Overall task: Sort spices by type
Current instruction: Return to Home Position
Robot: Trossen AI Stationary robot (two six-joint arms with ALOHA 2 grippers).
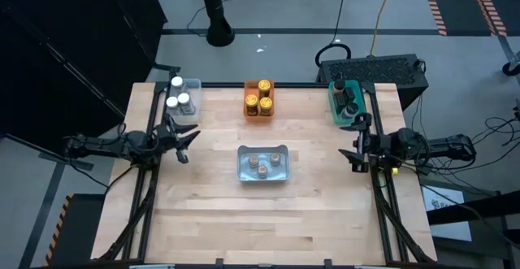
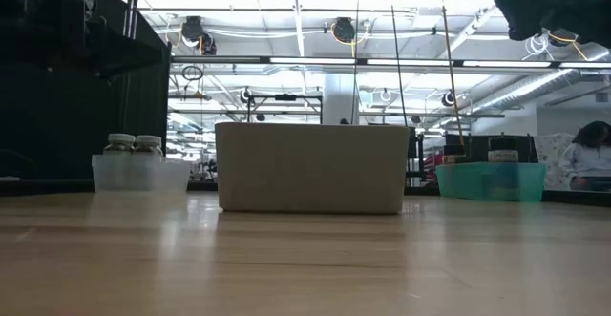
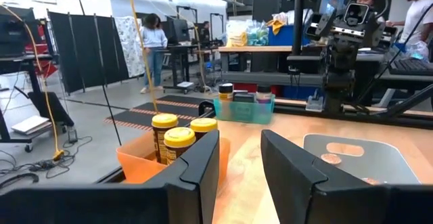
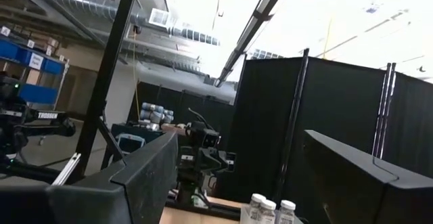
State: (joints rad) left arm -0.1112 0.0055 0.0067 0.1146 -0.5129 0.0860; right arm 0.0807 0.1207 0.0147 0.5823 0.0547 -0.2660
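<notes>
Left gripper at left edge, fingers mostly closed, empty. Cylindrical spices: white-lidded in clear bin far left, gold-lidded in orange bin, brown-lidded in glossy centre tray, dark-lidded in green bin far right. Right gripper splayed, empty.

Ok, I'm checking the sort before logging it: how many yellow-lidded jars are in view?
3 yellow-lidded jars, all in the orange bin at the table's back edge: one toward its rear, two side by side nearer the middle of the table. None seems hidden.

Open tabletop around central grey bin
</notes>
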